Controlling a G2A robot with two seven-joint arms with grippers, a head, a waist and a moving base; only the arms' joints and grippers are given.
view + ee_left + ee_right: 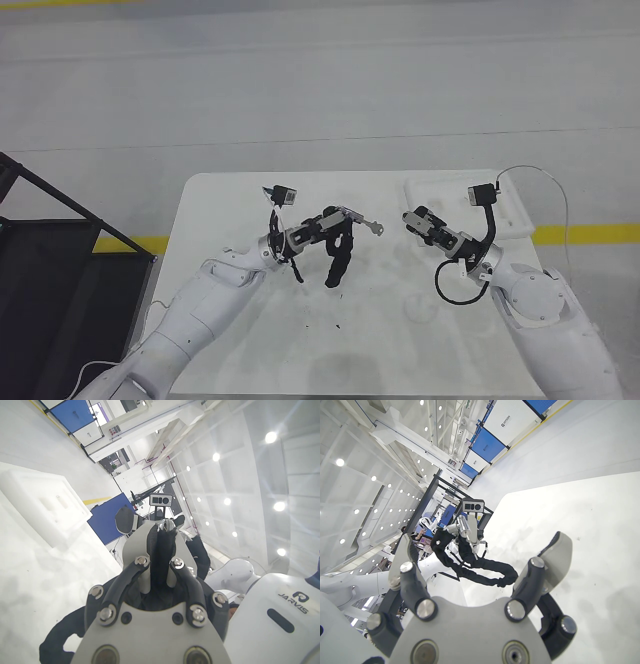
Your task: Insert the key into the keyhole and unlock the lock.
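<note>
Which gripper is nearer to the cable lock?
Left. The left gripper is shut on the cable lock; the right gripper is open, apart from it, facing its silver end.

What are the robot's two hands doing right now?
Left gripper: shut on the lock.
Right gripper: open, holding nothing.
</note>
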